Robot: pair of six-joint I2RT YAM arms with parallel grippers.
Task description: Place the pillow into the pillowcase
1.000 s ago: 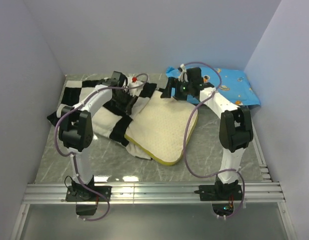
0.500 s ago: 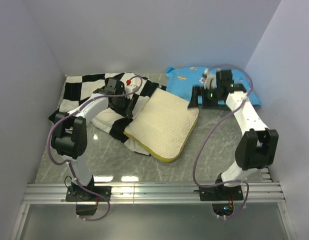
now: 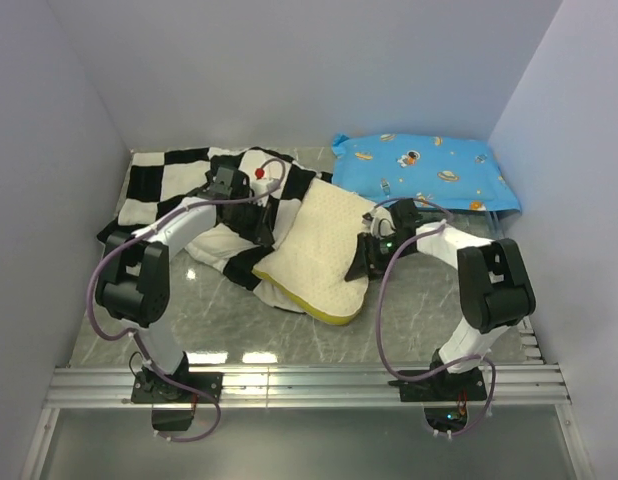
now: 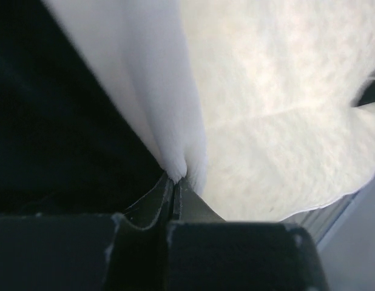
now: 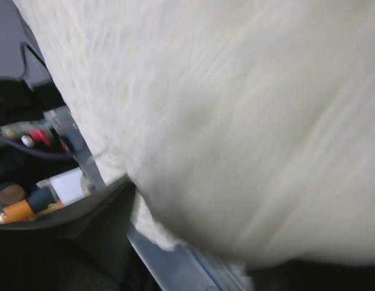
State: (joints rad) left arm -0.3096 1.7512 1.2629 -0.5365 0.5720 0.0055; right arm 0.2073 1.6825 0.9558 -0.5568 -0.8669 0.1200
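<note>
pillow (image 3: 314, 245): mid-table, lying askew, its left side overlapping the bunched end of the pillowcase.
pillowcase (image 3: 159, 180): checkered, spread at the far left, rumpled toward the pillow.
left claw (image 4: 175, 180): pinched tight on a white fold of the pillowcase, just left of the pillow.
right claw (image 3: 361, 262): against the pillow's right edge; wide or gripping, i cannot tell, as its wrist view is a cream blur.
blue pillow (image 3: 429, 165): far right, apart from the rest.

a grey marbled table (image 3: 249, 320) is carrying three soft things. the checkered pillowcase (image 3: 159, 180) is lying rumpled across its far left. the cream pillow (image 3: 314, 250) is resting mid-table, its left edge overlapping that fabric. a blue cartoon-print pillow (image 3: 429, 170) is sitting in the far right corner.
</note>
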